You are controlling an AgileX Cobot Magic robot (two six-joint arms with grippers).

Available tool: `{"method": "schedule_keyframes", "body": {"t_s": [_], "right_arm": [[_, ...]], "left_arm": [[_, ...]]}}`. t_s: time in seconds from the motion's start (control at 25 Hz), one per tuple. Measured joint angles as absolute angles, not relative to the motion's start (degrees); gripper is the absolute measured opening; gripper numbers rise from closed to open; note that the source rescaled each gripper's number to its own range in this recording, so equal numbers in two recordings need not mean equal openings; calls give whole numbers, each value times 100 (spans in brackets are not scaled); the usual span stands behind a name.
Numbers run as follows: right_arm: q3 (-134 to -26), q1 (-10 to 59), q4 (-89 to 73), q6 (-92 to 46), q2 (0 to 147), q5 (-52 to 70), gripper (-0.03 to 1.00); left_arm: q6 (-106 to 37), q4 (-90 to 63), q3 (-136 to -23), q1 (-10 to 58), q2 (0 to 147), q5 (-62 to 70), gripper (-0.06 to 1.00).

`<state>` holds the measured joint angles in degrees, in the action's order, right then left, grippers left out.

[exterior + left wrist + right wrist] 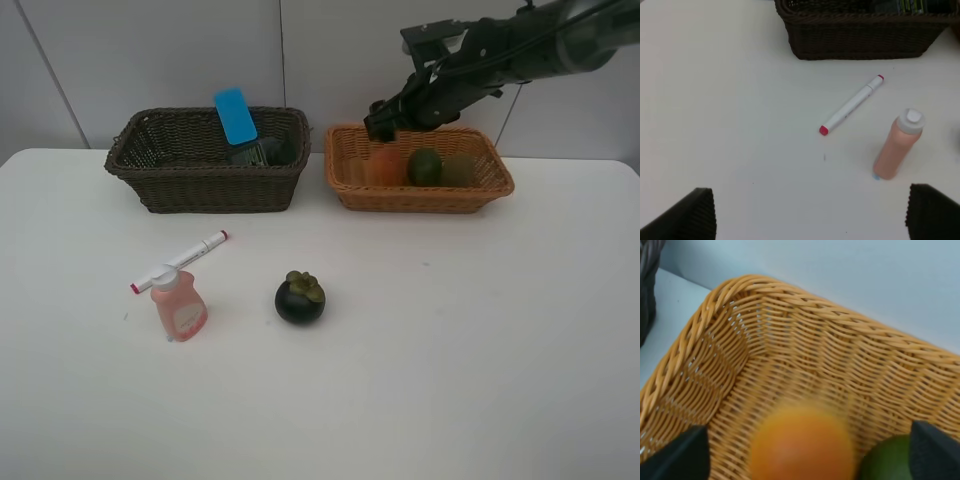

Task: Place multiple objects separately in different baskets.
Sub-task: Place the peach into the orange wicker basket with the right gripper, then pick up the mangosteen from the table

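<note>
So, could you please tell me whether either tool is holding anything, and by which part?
Nothing is held. The right tool stands open above the orange peach in the light basket; the left tool is open over the table.

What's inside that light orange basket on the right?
Three fruits in a row: an orange peach, a green fruit and a brown kiwi. The front wall of the basket covers their lower parts, so anything beneath them cannot be seen.
</note>
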<state>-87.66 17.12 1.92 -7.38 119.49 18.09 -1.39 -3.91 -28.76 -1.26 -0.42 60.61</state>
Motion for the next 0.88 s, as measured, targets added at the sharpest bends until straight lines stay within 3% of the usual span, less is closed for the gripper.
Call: {"method": "schedule_keyframes", "body": {"t_s": [0.48,0.88], "right_arm": [[-8766,1712,148,-738,11949,1918,98],[-8761,1769,102,-738,11532,3233,98]], "left_arm": [[-139,-391,-2876,-126,-42,6061,99],[-139,-391,-2876,-126,-42,6061,99]]}}
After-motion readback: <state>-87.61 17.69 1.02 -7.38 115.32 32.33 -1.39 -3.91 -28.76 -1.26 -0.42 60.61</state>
